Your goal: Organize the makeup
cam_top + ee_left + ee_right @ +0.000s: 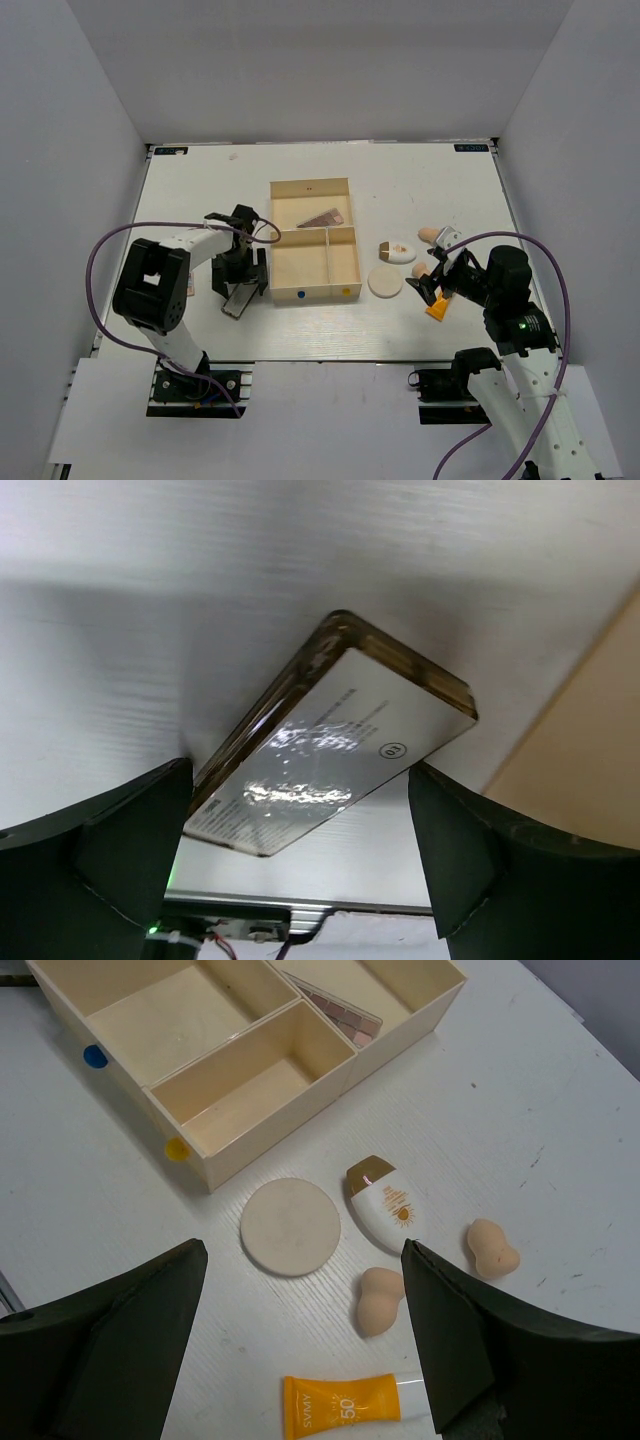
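Observation:
A brownish palette (335, 745), label side up, lies on the white table between my left gripper's (300, 855) open fingers (130, 840), untouched; it shows in the top view (237, 301) left of the cream tray. A multicoloured palette (335, 1010) lies in the tray's far compartment (322, 218). My right gripper (300, 1360) is open and empty above an orange tube (345, 1407), a peach sponge (378, 1300), a round cream puff (291, 1227), a white oval bottle (383, 1203) and a second sponge (491, 1248). In the top view, that gripper (432, 287) hovers right of the tray.
The cream three-compartment tray (300, 293) stands mid-table; its two near compartments hold nothing (210, 1120). Its wall (590, 730) is just right of the left gripper. The table's near edge and a metal rail (250, 915) lie close in front of the brownish palette.

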